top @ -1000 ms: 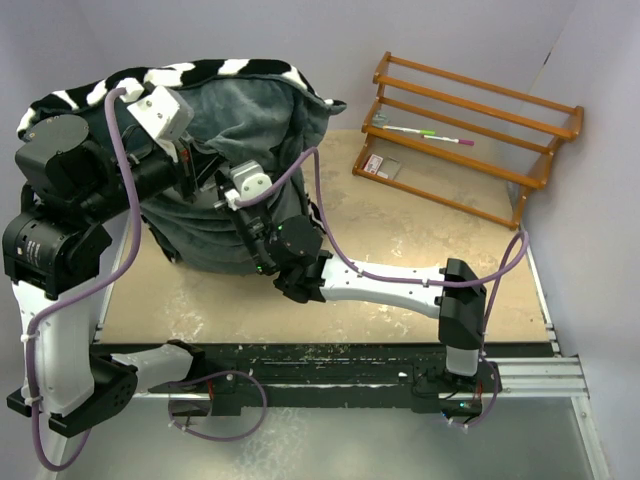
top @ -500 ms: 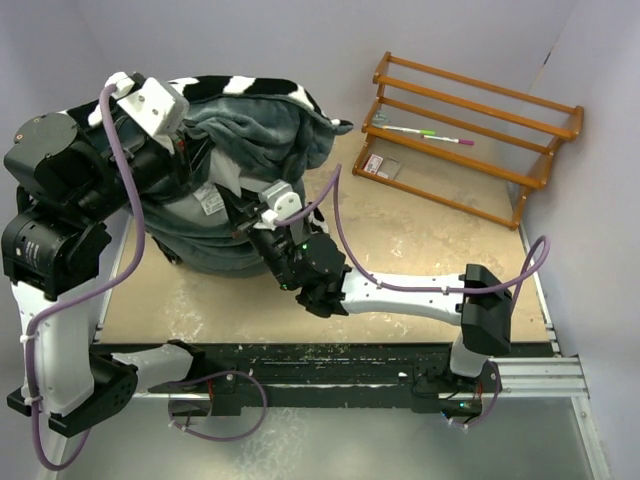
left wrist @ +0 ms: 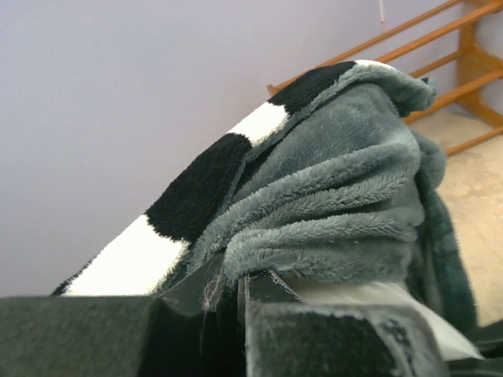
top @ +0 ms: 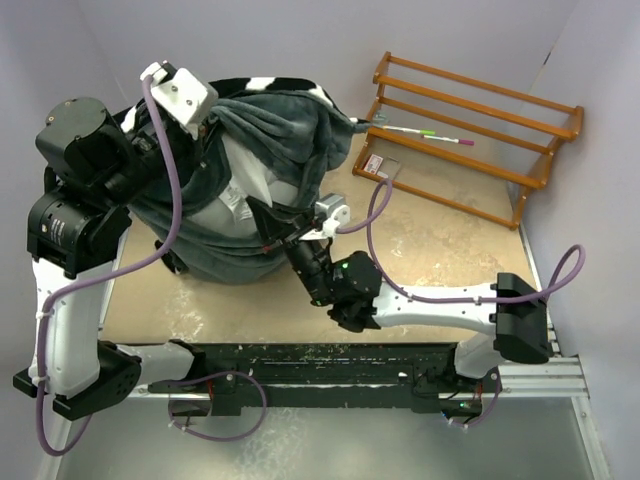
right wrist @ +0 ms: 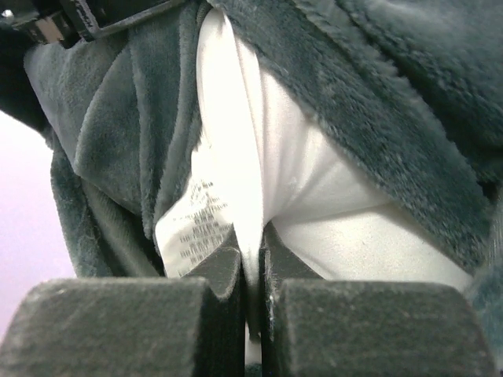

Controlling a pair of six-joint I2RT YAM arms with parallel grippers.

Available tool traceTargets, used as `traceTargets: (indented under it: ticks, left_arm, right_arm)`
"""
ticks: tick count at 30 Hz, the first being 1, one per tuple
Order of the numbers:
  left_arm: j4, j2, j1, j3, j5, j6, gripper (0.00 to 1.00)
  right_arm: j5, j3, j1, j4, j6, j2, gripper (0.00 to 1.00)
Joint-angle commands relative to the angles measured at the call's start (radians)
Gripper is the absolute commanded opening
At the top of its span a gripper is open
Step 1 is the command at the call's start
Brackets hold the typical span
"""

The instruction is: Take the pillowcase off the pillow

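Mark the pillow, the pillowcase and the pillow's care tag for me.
pillow [right wrist: 330,212]: right wrist view, exposed white fabric in the opening.
pillowcase [left wrist: 330,196]: left wrist view, bunched grey plush side.
care tag [right wrist: 192,224]: right wrist view, middle of the printed label.

Light: was soft, even; faint shadows on the surface [top: 430,250].
Focus: wrist views blurred up close; pillowcase [left wrist: 330,196] pile was sharp.

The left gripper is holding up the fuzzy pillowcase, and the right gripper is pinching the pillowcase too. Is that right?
Almost. The right gripper is pinching the white pillow, not the pillowcase. The right wrist view shows the white fabric caught in it, next to a little label. The left gripper is holding up the fuzzy pillowcase, as you said.
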Motion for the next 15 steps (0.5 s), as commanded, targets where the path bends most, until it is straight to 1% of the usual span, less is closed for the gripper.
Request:
traceTargets:
  ticks: [1, 3, 5, 10, 15]
  left_arm:
    - [0.568, -0.011, 0.029, 0.069, -0.378, 0.203, 0.00]
    - [0.599, -0.004, 0.028, 0.067, -0.422, 0.230, 0.00]
    - [0.613, 0.001, 0.029, 0.069, -0.436, 0.244, 0.00]
    - [0.589, 0.007, 0.029, 0.080, -0.437, 0.253, 0.00]
    - [0.622, 0.031, 0.030, 0.073, -0.538, 0.333, 0.00]
  right_arm:
    - [0.102, -0.115, 0.054, -0.090, 0.004, -0.027, 0.00]
    - [0.100, -0.119, 0.089, -0.066, -0.045, -0.026, 0.00]
    - [0.085, -0.120, 0.123, -0.053, -0.072, -0.025, 0.00]
    - [0.036, -0.200, 0.152, -0.045, -0.037, -0.083, 0.00]
    - [0.048, -0.249, 0.191, -0.051, -0.067, -0.136, 0.00]
